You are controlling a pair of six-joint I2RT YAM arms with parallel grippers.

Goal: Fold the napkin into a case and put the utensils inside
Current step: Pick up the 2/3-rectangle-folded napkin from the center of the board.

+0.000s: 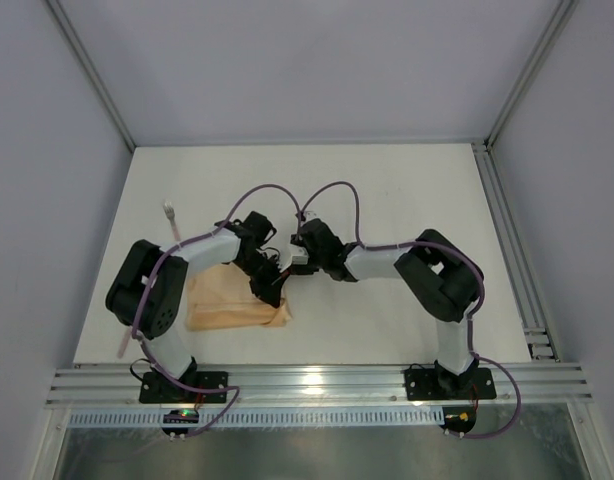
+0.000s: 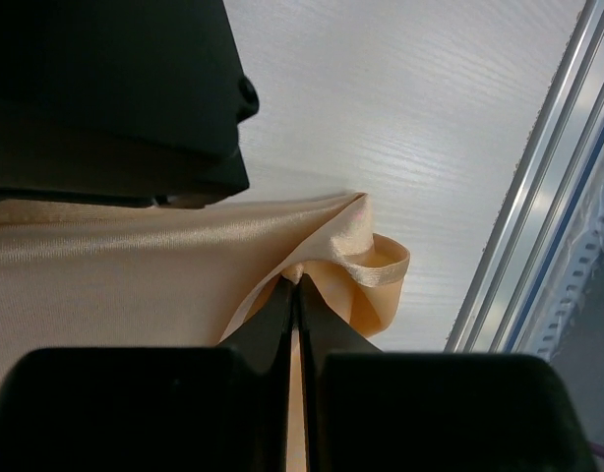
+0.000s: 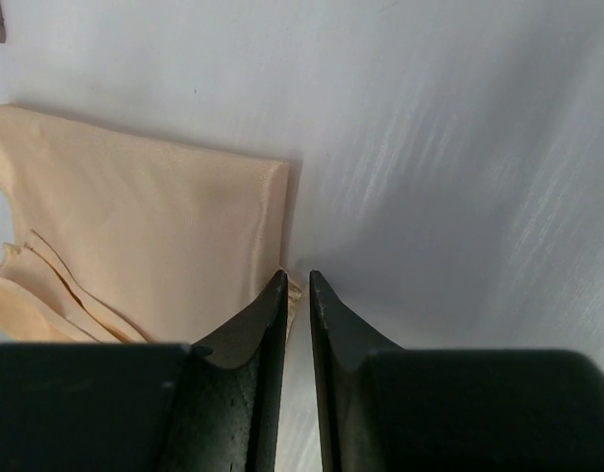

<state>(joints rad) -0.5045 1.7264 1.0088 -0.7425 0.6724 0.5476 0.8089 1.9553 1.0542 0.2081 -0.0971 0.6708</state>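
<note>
Left gripper [image 2: 295, 287] is clenched on a bunched corner fold of the napkin [image 2: 125, 265], with cloth puckered at its tips. Right gripper [image 3: 298, 287] has its jaws parted by a narrow gap, tips just at the napkin's folded edge, nothing visibly clamped. The napkin lies folded on the table [image 1: 407, 190], near-left. One utensil [image 1: 172, 222] lies apart, farther left.

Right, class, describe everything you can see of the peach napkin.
The napkin is plain peach-orange cloth with a slight sheen, folded into a layered rectangle. It lies mostly flat on the white table, partly under the left arm. Hemmed layer edges show at one end. One corner is bunched and raised, pinched in the shut left gripper. The right gripper, jaws slightly apart, sits at a folded edge; contact there is unclear.
</note>
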